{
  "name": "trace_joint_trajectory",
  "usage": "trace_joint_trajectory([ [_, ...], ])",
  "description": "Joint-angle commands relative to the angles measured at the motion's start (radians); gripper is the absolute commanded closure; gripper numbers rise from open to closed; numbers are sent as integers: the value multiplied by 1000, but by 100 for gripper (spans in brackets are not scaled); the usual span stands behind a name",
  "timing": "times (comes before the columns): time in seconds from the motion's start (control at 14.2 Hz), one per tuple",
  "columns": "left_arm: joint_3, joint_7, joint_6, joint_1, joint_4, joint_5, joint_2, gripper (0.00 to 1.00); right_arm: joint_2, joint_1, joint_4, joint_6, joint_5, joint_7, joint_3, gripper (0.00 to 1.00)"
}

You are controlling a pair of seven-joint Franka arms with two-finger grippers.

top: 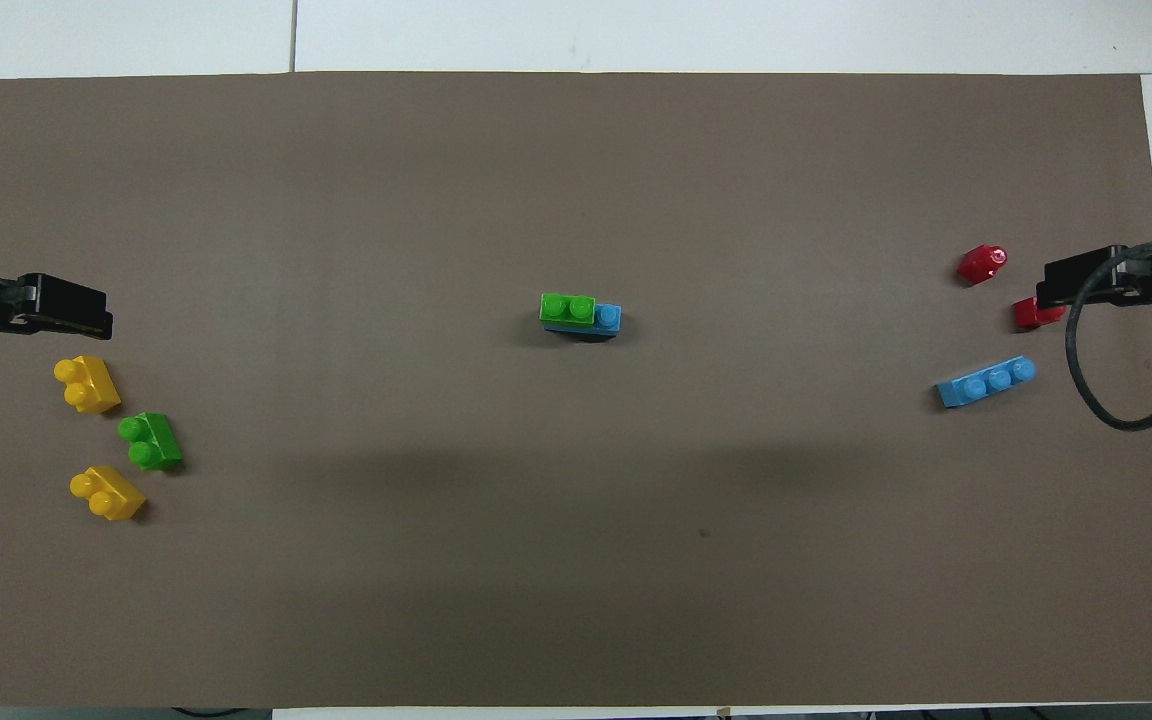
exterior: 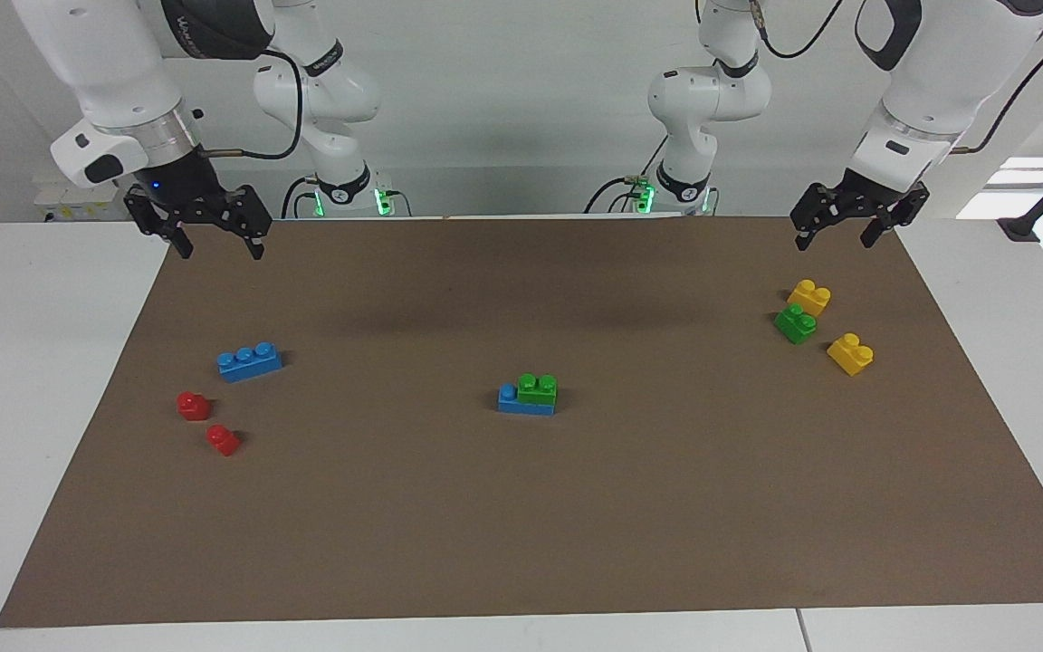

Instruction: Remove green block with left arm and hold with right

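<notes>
**Helper:** What are your hands doing?

**Me:** My left gripper (exterior: 843, 228) hangs open and empty over the mat's (exterior: 521, 543) edge, above the loose bricks at its end. My right gripper (exterior: 214, 237) waits open too.

**Helper:** Where's the green block (exterior: 538, 388)?

**Me:** Mid-mat, stuck on a blue three-stud brick (exterior: 524, 404). Nothing has started, I think. Next my right must pin the blue one while my left pulls green off.

**Helper:** Anything hidden?

**Me:** From above, my right gripper covers part of one red brick (top: 1034, 314).
</notes>
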Motion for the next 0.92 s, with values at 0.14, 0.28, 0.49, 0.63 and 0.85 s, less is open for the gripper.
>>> trace_joint_trajectory([
  [0.14,1,4,-9,-2,-27,-1,-28,0,-21,0,-28,28,7,21,1,0],
  [0.28,-1,6,-7,-2,-28,-2,-30,0,-21,0,-28,20,7,17,0,0],
  [0.49,1,6,-6,-2,-32,-1,-30,0,-23,-14,-28,9,7,17,-2,0],
  [0.63,1,6,-9,-2,-38,-2,-36,0,-21,-15,-28,9,7,17,-6,0],
  [0.85,-1,4,0,-1,-84,-2,-57,0,-23,-18,-26,-26,7,17,-8,0],
])
